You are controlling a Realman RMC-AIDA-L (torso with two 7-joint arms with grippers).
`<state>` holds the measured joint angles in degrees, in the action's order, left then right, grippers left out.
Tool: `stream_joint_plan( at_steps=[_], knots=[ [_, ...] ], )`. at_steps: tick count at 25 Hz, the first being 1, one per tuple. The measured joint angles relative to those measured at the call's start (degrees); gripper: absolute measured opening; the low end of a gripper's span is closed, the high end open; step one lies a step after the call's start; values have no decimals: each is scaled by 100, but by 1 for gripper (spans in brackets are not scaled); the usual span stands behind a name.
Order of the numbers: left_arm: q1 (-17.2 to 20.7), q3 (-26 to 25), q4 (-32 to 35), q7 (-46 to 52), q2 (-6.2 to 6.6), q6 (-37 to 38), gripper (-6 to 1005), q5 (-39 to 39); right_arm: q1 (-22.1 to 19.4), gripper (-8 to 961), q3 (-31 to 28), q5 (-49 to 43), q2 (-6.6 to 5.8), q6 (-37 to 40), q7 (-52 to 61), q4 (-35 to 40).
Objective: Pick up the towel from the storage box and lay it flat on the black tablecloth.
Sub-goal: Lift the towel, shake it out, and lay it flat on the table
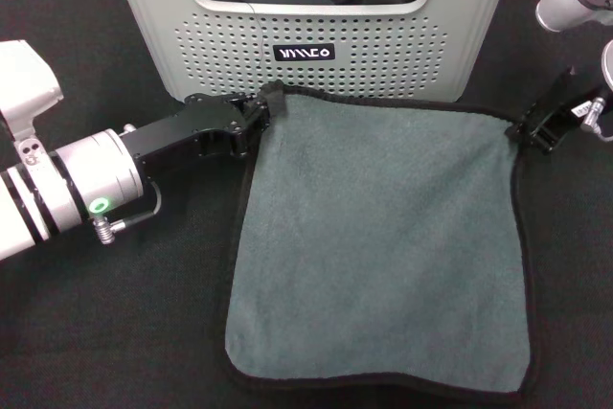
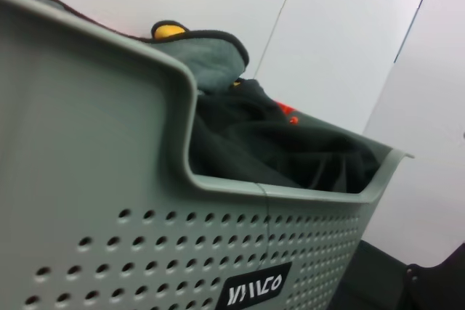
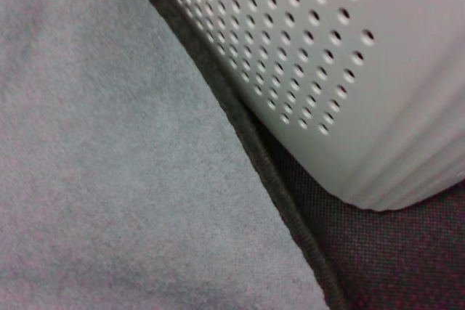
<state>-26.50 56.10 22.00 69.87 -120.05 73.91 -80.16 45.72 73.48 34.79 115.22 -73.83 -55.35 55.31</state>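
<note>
— Left gripper (image 1: 266, 107)?
— Raised over the black tablecloth (image 1: 115, 332), just in front of the storage box (image 1: 402, 50), clamped on the towel's (image 1: 383, 246) far left corner. Corner bunched up between the black fingers, touching the box's perforated front wall or just off it.
— Right gripper (image 1: 533, 128)?
— Also near the front of the storage box, toward its right end, pinching the towel's far right corner. Fingers narrow, black edging caught between them.
— Towel itself?
— Out of the storage box, spread grey-green face up on the black tablecloth directly in front of the box. Far edge stretched between the two grippers, running along the foot of the box just below the black label (image 1: 304, 53). Near edge lying flat, slightly wavy along the left side. Black stitched edging visible all round.
— From the right wrist?
— Grey-green pile (image 3: 109, 165) filling most of the view, black edging (image 3: 276, 179) lying right beside the box's perforated wall (image 3: 341, 49), dark tablecloth (image 3: 407, 259) showing past it.
— Inside the storage box?
— Dark cloths (image 2: 290, 150) heaped within. From the left wrist, another grey-green piece (image 2: 207, 56) with black edging and a yellow patch draped over the rim at one corner, plus a spot of orange-red among the dark fabric.
</note>
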Motion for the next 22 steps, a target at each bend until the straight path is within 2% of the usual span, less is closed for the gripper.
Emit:
stream_joint_plan(
  at_steps=[7,22],
  knots=[
    [-4,2,-3,-3,0,62,32,3,2,39,148,-193,31,1,-68,37],
    [-32,1,-3,17,15,15,35,3,-333,55,117,-210,40,667,-3,-26]
  ],
)
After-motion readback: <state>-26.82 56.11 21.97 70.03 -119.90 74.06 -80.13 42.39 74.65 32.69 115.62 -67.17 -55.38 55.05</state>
